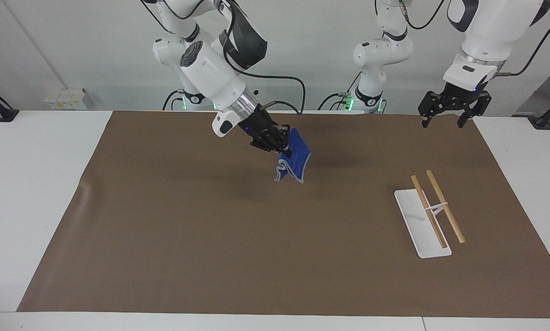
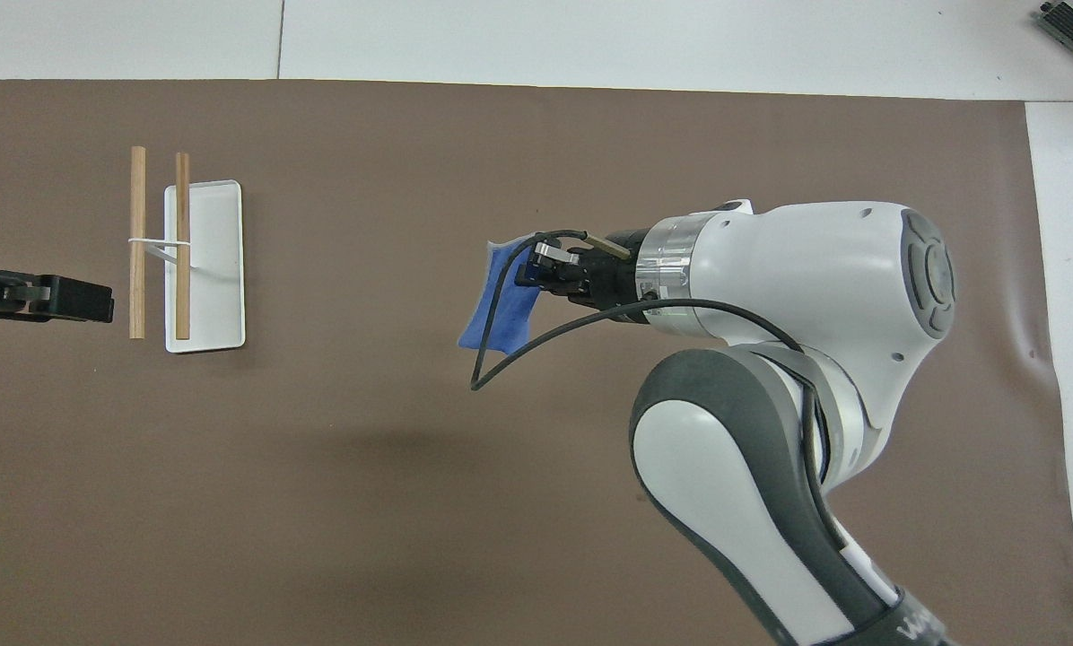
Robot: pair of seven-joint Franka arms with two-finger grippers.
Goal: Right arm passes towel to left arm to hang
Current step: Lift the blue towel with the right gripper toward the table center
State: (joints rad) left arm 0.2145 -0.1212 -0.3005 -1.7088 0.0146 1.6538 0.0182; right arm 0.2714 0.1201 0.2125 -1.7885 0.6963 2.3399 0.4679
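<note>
The blue towel [image 1: 293,158] [image 2: 499,303] hangs in the air over the middle of the brown mat, pinched at its top edge by my right gripper [image 1: 279,144] [image 2: 529,269], which is shut on it. Its lower part dangles free with the pale stitched edge showing. My left gripper [image 1: 442,120] [image 2: 77,301] waits open, high over the mat's edge at the left arm's end, well apart from the towel.
A white tray [image 1: 413,225] [image 2: 218,269] carrying a rack of two wooden rods [image 1: 445,212] [image 2: 138,242] stands on the brown mat [image 1: 210,239] toward the left arm's end. A black cable [image 2: 501,359] loops off the right wrist.
</note>
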